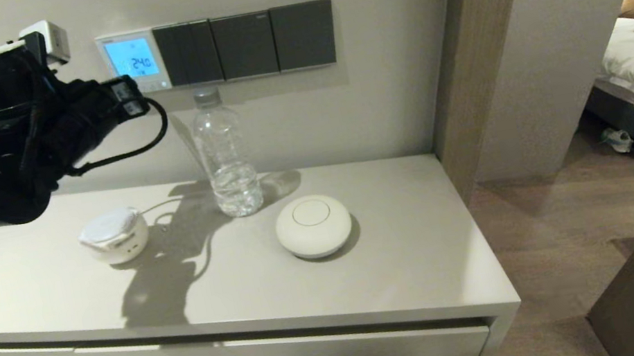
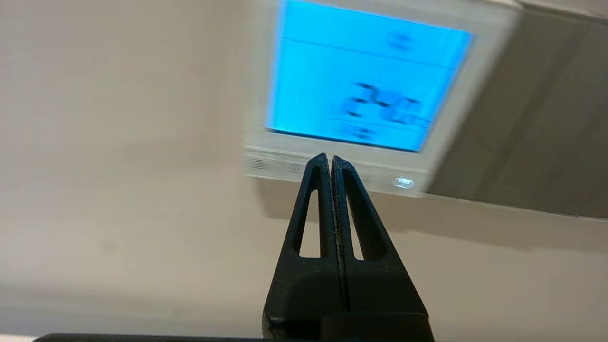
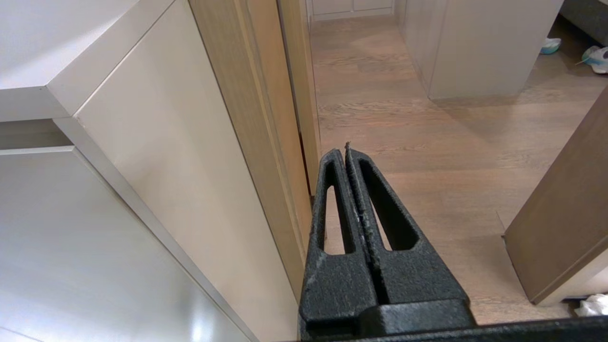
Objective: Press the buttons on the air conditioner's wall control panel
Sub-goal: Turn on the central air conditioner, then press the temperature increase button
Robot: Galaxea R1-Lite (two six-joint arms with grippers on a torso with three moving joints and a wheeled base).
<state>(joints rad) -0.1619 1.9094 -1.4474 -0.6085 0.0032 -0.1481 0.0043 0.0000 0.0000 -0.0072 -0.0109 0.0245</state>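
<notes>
Buttons under lit panel, left pincer pressed together against them, water bottle below.

In the head view the left gripper covers the lower left corner of the air conditioner's wall control panel, hiding some buttons. In the left wrist view its screen digits blur, its top cut off.

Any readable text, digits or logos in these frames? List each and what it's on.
"24.0": large digits on the lit blue screen of the wall control panel.
Small symbols above and below those digits: too small or blurred to read.
Markings on the buttons along the panel's bottom edge: blurred, unreadable.
Dark switch plates, water bottle: no legible text.
</notes>
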